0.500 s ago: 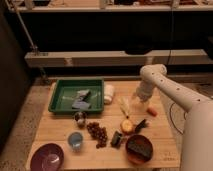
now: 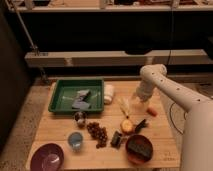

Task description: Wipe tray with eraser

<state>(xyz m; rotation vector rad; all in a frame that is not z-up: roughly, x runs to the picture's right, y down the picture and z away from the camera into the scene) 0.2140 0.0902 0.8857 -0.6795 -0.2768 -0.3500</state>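
The green tray (image 2: 62,98) lies at the table's back left, with blue-grey flat pieces (image 2: 81,99) inside it. A dark rectangular block, the eraser (image 2: 140,145), lies in a red-brown bowl (image 2: 129,150) at the front right. My white arm comes in from the right and bends down to the gripper (image 2: 140,100). The gripper hangs over the table right of the tray, well apart from the eraser, with nothing seen in it.
A white cylinder (image 2: 108,93) lies just right of the tray. On the wooden table are a pale yellow item (image 2: 124,106), an orange piece (image 2: 151,111), an orange fruit (image 2: 127,126), grapes (image 2: 97,134), a black chunk (image 2: 117,139), a small can (image 2: 80,117), a blue cup (image 2: 75,140) and a purple bowl (image 2: 47,157).
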